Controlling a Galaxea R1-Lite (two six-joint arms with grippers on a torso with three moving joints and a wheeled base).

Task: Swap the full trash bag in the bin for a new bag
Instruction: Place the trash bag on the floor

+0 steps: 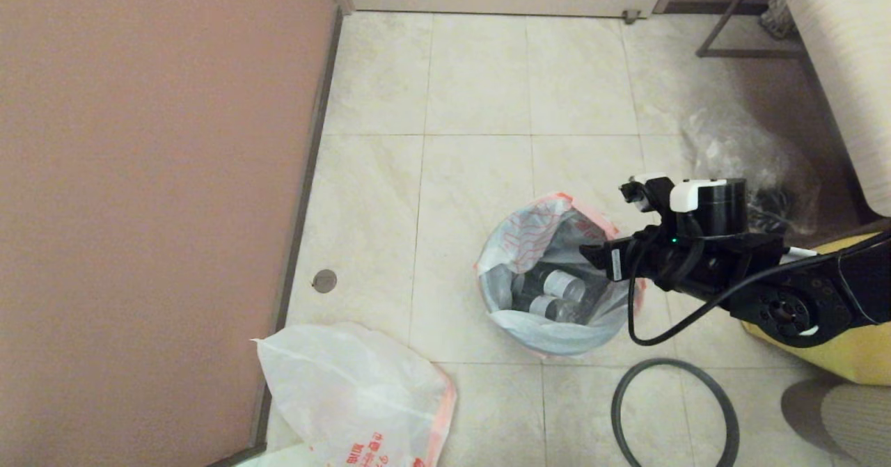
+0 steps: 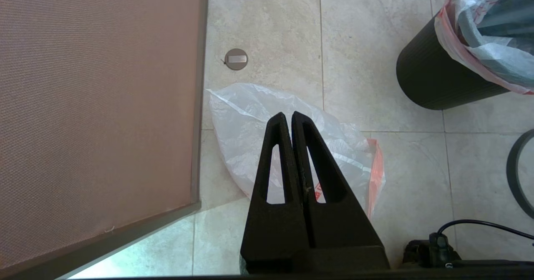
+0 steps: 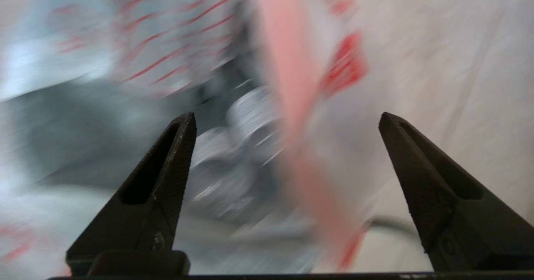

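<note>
Closest to me, one dark grey hoop [image 1: 674, 411] lies just beside the bin [image 2: 434, 79], which holds one full trash bag [image 1: 550, 272]. One new bag [image 1: 355, 390] lies well apart from it. My right gripper [image 3: 288, 146] gapes wide, seemingly over that bin's rim; my left gripper [image 2: 288, 119] is parked, pinched together.

Tiled floor [image 1: 480, 70] — bin [image 2: 434, 84], new bag [image 1: 348, 383], grey hoop [image 1: 674, 411]

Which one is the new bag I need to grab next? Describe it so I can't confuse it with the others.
Start at the brown wall on the left and follow its base toward the robot. The new bag lies flat on the floor tiles there, left of the bin. Unlike the full trash bag sitting in the bin, it is empty, thin white plastic with a pink border and red printing.
</note>
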